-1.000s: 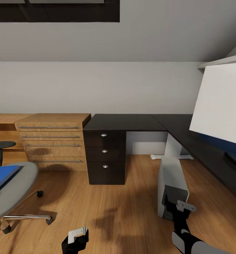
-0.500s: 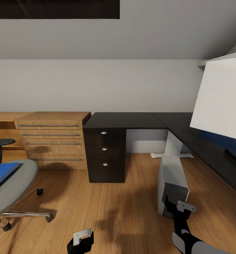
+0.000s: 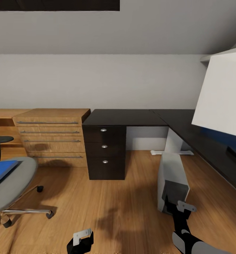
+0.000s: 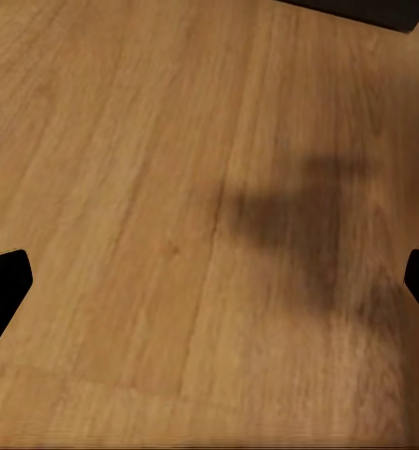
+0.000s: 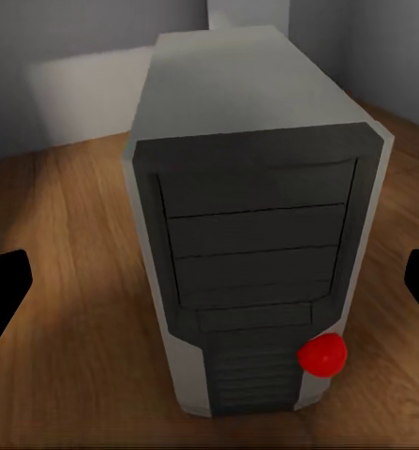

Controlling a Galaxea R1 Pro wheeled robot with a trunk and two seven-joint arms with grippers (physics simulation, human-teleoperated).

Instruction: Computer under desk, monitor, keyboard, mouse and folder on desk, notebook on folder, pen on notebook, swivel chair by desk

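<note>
Computer (image 3: 171, 178): upright on wooden floor (image 3: 125, 201), beside desk (image 3: 188, 130).
Right gripper (image 3: 181, 208): jaws wide open, empty, facing the computer front.
Left gripper (image 3: 81, 237): open, empty.
Swivel chair (image 3: 12, 185): carries folder (image 3: 0, 172).

A light wooden drawer chest (image 3: 51, 135) with four long metal handles stands against the white wall (image 3: 97, 81), touching a black three-drawer cabinet (image 3: 104, 151) (each drawer has one round silver knob). Both rest on a wooden plank floor (image 3: 107, 208), where soft dark shadows (image 4: 303, 225) fall across the boards.
</note>
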